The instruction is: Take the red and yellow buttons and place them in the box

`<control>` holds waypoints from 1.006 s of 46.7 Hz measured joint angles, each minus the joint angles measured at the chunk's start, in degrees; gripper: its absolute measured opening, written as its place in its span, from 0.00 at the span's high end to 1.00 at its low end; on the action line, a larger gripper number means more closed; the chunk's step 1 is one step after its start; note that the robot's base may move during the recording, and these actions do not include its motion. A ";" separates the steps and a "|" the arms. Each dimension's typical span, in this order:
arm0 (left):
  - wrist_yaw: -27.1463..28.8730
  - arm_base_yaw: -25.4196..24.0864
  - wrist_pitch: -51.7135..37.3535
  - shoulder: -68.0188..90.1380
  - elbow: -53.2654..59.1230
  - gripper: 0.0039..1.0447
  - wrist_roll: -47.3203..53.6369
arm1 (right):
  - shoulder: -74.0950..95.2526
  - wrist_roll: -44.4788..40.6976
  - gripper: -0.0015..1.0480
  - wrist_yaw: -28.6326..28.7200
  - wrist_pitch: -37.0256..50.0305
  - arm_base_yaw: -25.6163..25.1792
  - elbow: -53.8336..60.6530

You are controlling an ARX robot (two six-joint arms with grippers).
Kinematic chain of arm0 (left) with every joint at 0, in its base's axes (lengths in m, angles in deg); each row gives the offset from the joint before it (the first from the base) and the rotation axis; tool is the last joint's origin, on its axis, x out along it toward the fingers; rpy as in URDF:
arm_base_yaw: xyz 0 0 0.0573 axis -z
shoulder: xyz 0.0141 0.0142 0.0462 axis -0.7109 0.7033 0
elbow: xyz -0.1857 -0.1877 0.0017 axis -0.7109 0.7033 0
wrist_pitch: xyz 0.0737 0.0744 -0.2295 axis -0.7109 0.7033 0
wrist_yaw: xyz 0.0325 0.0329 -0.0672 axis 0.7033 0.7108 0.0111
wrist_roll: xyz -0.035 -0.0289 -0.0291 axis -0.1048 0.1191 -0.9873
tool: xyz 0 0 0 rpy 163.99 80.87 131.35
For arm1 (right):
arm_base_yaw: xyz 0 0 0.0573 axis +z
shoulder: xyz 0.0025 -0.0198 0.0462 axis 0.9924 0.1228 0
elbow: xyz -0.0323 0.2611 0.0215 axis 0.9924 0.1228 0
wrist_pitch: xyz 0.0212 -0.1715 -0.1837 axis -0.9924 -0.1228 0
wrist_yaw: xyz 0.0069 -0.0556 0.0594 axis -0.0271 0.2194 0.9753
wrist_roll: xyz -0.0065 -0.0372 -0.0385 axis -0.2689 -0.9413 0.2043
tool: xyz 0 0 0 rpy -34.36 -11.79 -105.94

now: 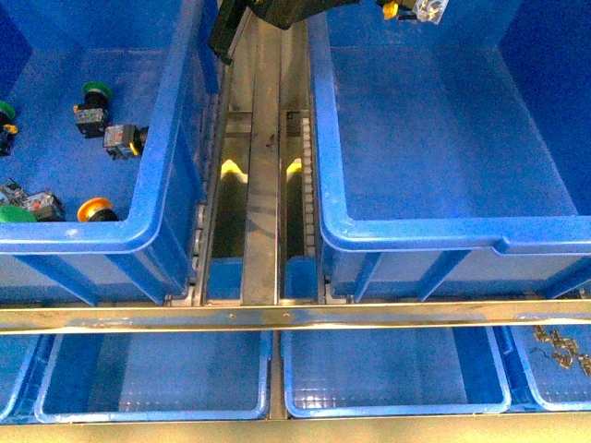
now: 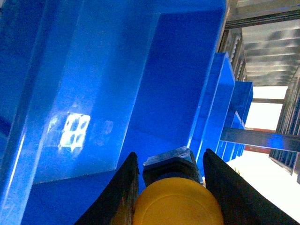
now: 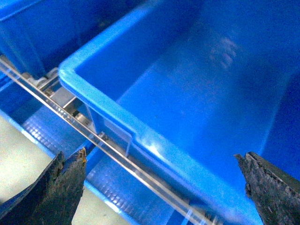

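My left fingers (image 2: 123, 187) are clamped on one yellow button (image 2: 178, 204), one finger on each side of it. Its long axis runs along the fingers, with the round cap on the wrist side and the grey body pointing out past the tips. Beyond the tips lies the floor of the box (image 1: 416, 238), so I judge that the drop needs only an opening of the fingers, maybe after a little lowering. My right fingers (image 3: 61, 187) stand wide apart with nothing between them, near a blue rim that I believe is the box, so the left arm is the one that matters now. I count no button on the part of the box floor that I can see. In the other bin (image 1: 74, 242), well away from both pairs of fingers, I count two more yellow caps (image 1: 95, 210), three green caps (image 1: 95, 89), and no red one in view.
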 joint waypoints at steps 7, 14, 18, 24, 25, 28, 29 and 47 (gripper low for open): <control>0.00 -0.61 -0.39 -0.87 2.19 0.68 -0.02 | 17.18 -9.55 0.06 1.53 12.57 4.02 -5.22; -0.24 -1.14 -0.59 -2.12 3.26 0.68 -0.02 | 31.43 -15.96 0.06 1.95 18.56 4.76 -12.52; -0.39 -1.31 -0.74 -2.54 3.48 0.68 -0.02 | 34.69 -17.38 0.06 1.95 18.99 4.76 -15.26; -0.83 -1.44 -0.76 -3.17 3.56 0.68 -0.04 | 38.49 -19.85 0.06 2.32 20.44 4.98 -19.26; -0.90 -1.44 -0.76 -3.19 3.56 0.68 -0.04 | 39.19 -20.52 0.06 2.16 20.76 5.05 -19.96; -0.96 -1.42 -0.87 -3.30 3.56 0.68 -0.07 | 41.00 -21.79 0.06 2.10 21.29 5.05 -21.66; -1.03 -1.40 -0.94 -3.34 3.56 0.68 -0.07 | 41.70 -22.10 0.06 1.92 21.44 5.05 -22.32; -1.29 -0.94 -1.03 -3.52 3.93 0.68 -0.09 | 48.24 -26.45 0.06 1.49 22.03 4.81 -30.84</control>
